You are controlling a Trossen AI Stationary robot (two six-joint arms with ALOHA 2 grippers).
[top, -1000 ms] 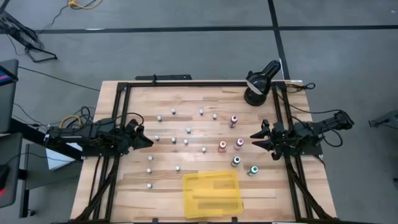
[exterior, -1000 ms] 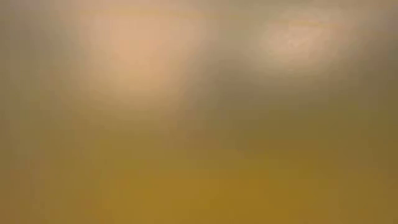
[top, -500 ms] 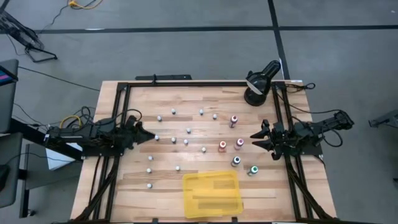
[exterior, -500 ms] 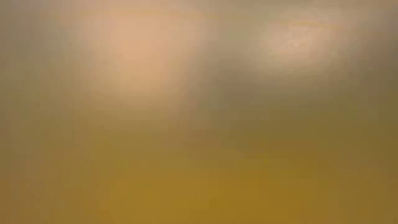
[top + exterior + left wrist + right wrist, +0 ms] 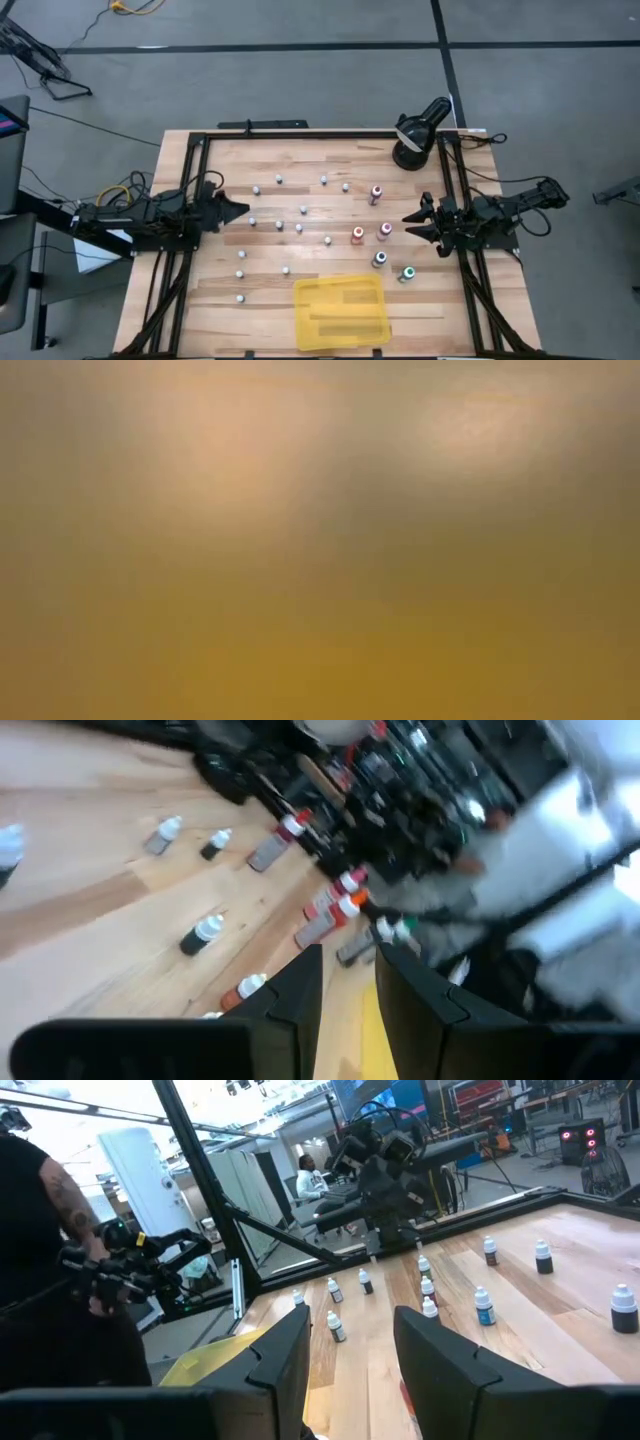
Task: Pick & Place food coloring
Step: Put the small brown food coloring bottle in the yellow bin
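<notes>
food coloring bottles [image 5: 300,228] scattered upright across table [image 5: 190,300]. left gripper [image 5: 237,209] at left edge, right gripper [image 5: 410,222] at right edge, both fingers slightly apart, holding nothing.

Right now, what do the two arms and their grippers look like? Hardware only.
Both arms are dark, nearly black, jointed links. The left gripper and right gripper each end in two flat, angular black fingers. A yellow-orange cable loops beside the left arm's base. No markings are readable.
</notes>
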